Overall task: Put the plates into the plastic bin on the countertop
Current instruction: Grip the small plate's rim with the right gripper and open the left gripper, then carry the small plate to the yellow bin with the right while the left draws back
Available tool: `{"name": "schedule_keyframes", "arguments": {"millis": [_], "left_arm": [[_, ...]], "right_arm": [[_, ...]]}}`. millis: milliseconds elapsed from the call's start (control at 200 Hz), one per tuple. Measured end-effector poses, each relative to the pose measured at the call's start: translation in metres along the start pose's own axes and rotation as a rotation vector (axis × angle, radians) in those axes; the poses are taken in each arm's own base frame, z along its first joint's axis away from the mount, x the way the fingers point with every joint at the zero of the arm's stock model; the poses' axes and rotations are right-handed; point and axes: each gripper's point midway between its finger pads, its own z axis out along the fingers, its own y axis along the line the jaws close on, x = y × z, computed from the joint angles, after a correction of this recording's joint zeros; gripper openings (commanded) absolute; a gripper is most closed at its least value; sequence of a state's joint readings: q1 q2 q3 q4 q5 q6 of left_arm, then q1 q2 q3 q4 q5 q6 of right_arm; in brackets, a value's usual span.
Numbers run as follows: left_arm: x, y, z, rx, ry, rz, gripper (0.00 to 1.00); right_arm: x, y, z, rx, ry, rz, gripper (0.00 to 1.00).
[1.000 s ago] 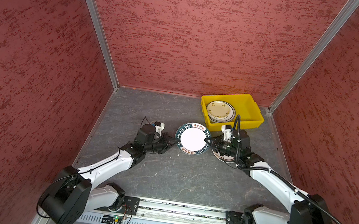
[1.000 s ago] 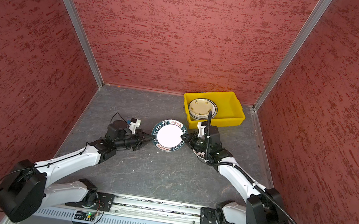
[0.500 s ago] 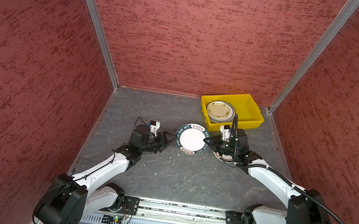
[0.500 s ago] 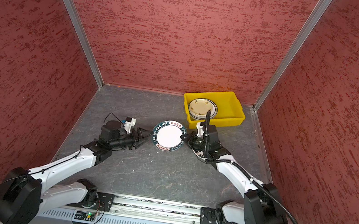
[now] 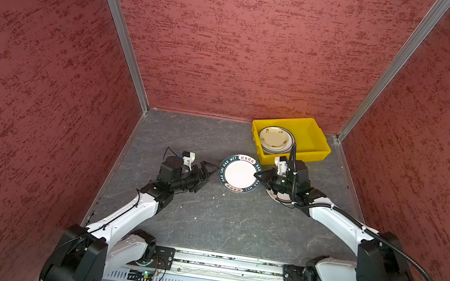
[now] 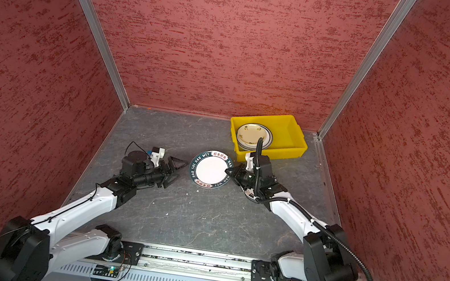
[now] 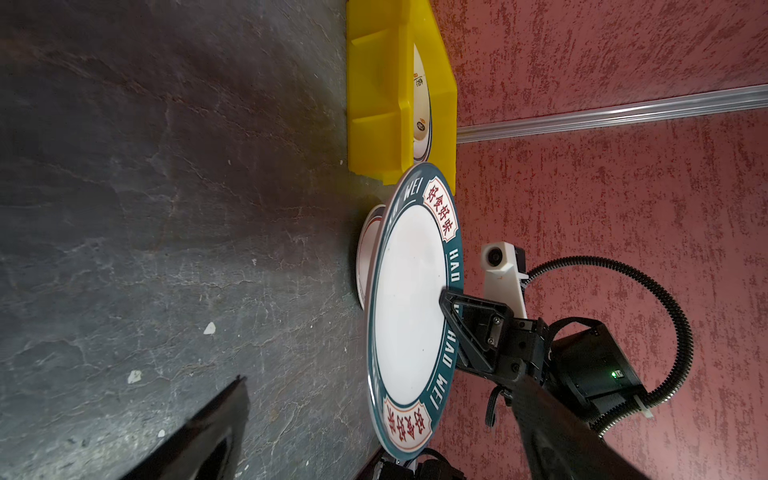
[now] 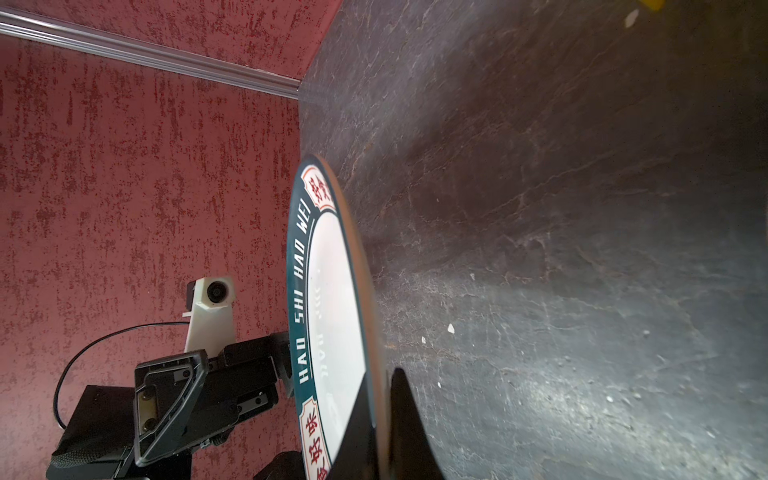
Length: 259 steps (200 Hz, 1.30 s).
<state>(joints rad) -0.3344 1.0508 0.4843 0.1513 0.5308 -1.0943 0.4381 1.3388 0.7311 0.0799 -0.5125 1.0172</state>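
Green-rimmed plate (image 5: 238, 176) (tilted), right end effector (image 5: 257, 176) gripping

Left gripper (image 5: 211, 174): a second ago it was closed on the left rim of the plate (image 5: 238, 176). Its jaws now stand wide apart and no longer clamp the rim. The gripper has drawn back to the left, just beside the plate. The left arm (image 5: 129, 217) has folded back with it.

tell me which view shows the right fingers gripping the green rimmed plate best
The left wrist view: the right gripper pinches the green-rimmed plate at the rim between its fingers, face-on. Both top views show it small; the right wrist view sees it edge-on, blurred.
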Motion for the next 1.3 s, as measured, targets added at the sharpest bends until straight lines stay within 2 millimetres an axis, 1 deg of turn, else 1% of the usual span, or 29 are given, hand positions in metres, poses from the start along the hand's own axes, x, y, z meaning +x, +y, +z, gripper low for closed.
{"name": "schedule_keyframes", "arguments": {"millis": [95,220,406,526,626,731,887,1022,1182,1298], "left_arm": [[-0.001,0.004,-0.001,-0.011,-0.001,-0.011,0.99],[-0.002,0.007,-0.003,-0.018,0.000,-0.020,0.99],[-0.001,0.011,-0.009,-0.016,-0.013,-0.021,0.99],[-0.001,0.012,-0.014,-0.012,-0.024,-0.021,0.99],[-0.004,0.011,-0.016,-0.007,-0.037,-0.019,1.00],[-0.007,0.006,-0.021,0.008,-0.053,-0.004,0.99],[-0.009,0.001,-0.028,0.019,-0.072,0.021,0.99],[-0.012,0.003,-0.032,0.010,-0.086,0.018,0.99],[-0.014,0.007,-0.031,-0.002,-0.086,0.009,1.00],[-0.014,0.011,-0.029,-0.014,-0.079,-0.001,0.99]], "right_arm": [[-0.003,0.002,0.002,0.000,-0.001,-0.002,0.00],[-0.014,0.015,0.004,-0.014,-0.014,-0.022,0.00],[-0.038,0.038,-0.002,-0.043,-0.061,-0.058,0.00],[-0.056,0.046,-0.009,-0.048,-0.096,-0.070,0.00],[-0.071,0.049,-0.016,-0.048,-0.129,-0.071,0.00],[-0.087,0.043,-0.023,-0.039,-0.167,-0.058,0.00],[-0.109,0.027,-0.031,-0.011,-0.213,-0.021,0.00],[-0.126,0.013,-0.040,0.008,-0.254,0.027,0.00],[-0.147,0.000,-0.054,0.019,-0.311,0.077,0.00],[-0.161,-0.011,-0.057,0.032,-0.334,0.105,0.00]]}}
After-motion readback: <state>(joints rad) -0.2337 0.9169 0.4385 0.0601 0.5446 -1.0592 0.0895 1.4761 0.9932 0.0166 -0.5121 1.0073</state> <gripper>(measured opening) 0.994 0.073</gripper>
